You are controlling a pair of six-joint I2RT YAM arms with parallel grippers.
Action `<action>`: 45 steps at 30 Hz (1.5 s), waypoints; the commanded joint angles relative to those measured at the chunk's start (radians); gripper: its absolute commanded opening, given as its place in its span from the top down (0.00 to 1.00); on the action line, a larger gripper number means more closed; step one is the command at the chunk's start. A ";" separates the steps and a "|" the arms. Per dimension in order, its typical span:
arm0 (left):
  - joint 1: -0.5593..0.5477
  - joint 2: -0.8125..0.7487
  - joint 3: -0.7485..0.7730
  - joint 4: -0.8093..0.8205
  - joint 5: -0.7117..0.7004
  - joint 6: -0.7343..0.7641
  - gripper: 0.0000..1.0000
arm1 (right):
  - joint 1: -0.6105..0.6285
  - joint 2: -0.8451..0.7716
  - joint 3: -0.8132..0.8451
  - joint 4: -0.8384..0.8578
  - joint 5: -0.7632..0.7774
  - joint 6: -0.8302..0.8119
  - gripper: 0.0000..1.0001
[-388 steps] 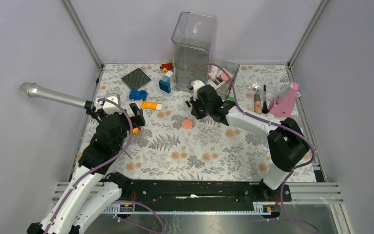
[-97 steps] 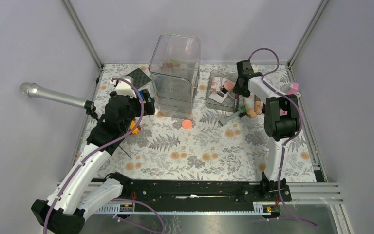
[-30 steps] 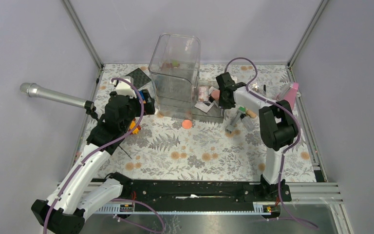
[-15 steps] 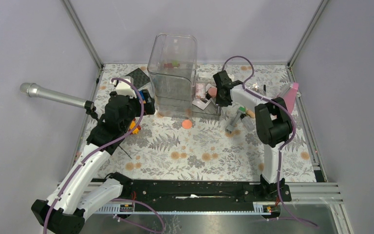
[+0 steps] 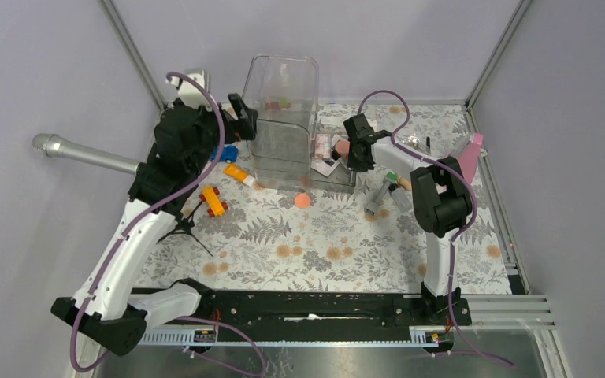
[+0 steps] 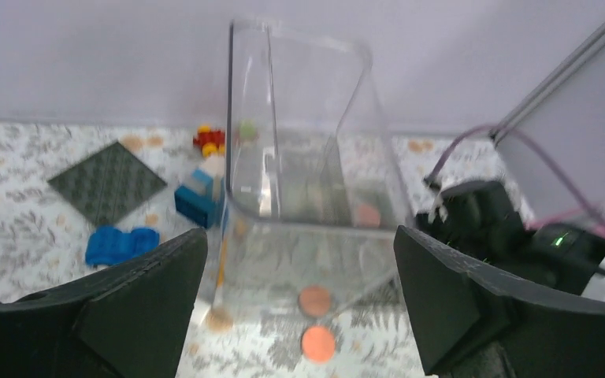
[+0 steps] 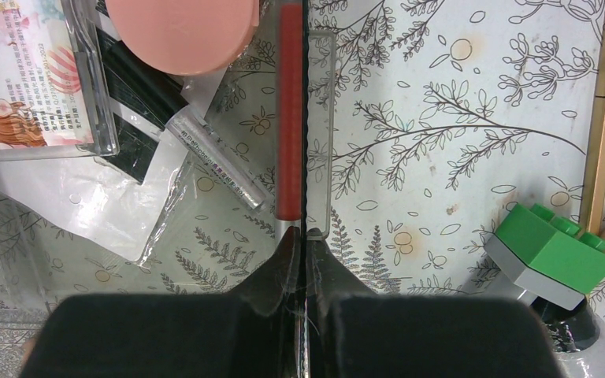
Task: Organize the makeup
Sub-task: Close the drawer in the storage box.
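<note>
My right gripper (image 7: 306, 236) is shut on the thin right wall of a clear tray (image 7: 321, 134), seen beside the tall clear container (image 5: 281, 118). In the tray lie a coral-pink disc (image 7: 181, 27), a red pencil (image 7: 288, 118), a silver tube (image 7: 217, 161) and a clear pink-shade palette (image 7: 35, 79). Another coral disc (image 5: 303, 200) lies on the table in front of the container. A grey tube with a green cap (image 5: 384, 189) lies right of the tray. My left gripper (image 6: 303, 315) hangs open and empty, raised at the container's left side (image 5: 240, 118).
A silver microphone (image 5: 79, 152) juts in from the left. A blue car (image 5: 224, 152), an orange tube (image 5: 239, 174) and an orange car (image 5: 213, 201) lie under the left arm. A dark baseplate (image 6: 106, 181) sits behind them. A pink holder (image 5: 466, 157) stands far right.
My left arm has lifted and swung back toward the tall container, uncovering the toy cars. The right gripper has dragged the tray left, up against the container.
</note>
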 commanded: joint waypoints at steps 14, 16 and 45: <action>0.170 0.490 0.503 0.065 0.096 0.041 0.06 | 0.022 0.002 0.039 0.055 -0.064 -0.004 1.00; 0.199 0.542 0.556 0.049 0.135 0.034 0.07 | 0.022 0.000 0.037 0.055 -0.068 -0.007 1.00; 0.275 0.604 0.347 0.132 0.306 -0.036 0.75 | 0.021 -0.050 -0.026 0.155 -0.134 0.013 1.00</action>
